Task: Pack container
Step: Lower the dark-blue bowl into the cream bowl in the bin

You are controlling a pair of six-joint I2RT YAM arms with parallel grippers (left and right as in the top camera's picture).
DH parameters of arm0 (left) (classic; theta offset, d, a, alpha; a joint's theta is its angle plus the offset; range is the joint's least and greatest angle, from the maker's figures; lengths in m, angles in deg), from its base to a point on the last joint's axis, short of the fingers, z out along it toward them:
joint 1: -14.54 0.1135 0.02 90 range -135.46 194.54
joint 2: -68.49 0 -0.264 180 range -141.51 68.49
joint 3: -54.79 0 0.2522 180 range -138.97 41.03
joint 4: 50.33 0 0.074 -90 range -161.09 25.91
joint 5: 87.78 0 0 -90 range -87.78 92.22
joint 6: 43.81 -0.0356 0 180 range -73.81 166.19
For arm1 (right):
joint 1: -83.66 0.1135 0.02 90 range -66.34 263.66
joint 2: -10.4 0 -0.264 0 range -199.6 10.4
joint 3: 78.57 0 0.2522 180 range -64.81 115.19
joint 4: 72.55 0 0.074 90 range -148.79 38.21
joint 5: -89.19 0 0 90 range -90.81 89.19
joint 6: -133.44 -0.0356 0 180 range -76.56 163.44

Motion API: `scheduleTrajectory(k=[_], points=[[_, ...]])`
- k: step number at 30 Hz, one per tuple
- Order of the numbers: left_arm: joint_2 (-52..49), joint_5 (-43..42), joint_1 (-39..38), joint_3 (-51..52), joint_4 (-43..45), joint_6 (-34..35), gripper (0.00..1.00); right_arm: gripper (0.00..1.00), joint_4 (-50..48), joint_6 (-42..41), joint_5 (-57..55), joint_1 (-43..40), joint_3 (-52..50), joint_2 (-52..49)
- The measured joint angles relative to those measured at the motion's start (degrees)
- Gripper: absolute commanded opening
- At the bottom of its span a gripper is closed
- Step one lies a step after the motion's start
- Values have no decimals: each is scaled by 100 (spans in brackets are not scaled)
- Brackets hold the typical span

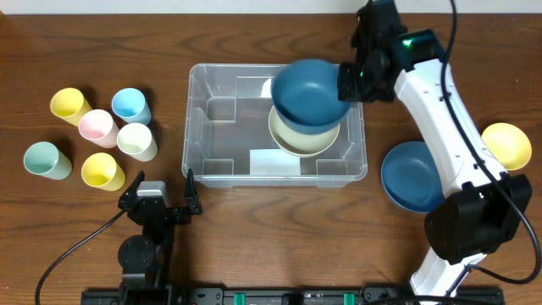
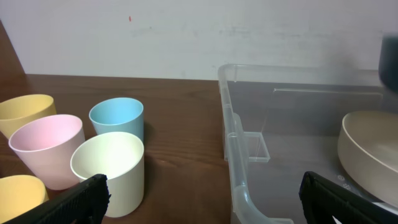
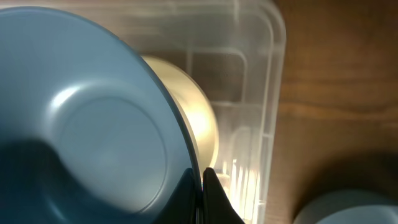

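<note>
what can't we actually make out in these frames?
- Overhead: cream bowl in the container, partly covered by the held blue bowl.
- Overhead: label text too small to read.
- Left wrist: blue bowl only a blurred sliver, cut by the right edge.
- Overhead: second blue bowl on the table, partly behind the right arm.

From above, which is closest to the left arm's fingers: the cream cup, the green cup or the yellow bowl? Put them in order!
Starting from the left fingers:
1. Cream cup, just ahead of them, in the cup bunch.
2. Green cup, far left.
3. Yellow bowl, far right, across the table.
</note>
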Motion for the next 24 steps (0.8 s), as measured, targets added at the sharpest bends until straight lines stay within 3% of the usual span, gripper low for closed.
scheduleTrajectory(k=[7, 16, 17, 19, 24], points=[[0, 0, 0, 0, 0, 0, 98, 1, -498, 11, -114, 15, -876, 0], [0, 0, 0, 0, 0, 0, 98, 2, -796, 61, -125, 15, -1086, 0], [0, 0, 0, 0, 0, 0, 98, 5, -798, 61, -125, 20, -1086, 0], [0, 0, 0, 0, 0, 0, 98, 22, -798, 131, -120, 35, -1086, 0], [0, 0, 0, 0, 0, 0, 98, 43, -822, 164, -101, 103, -1086, 0]])
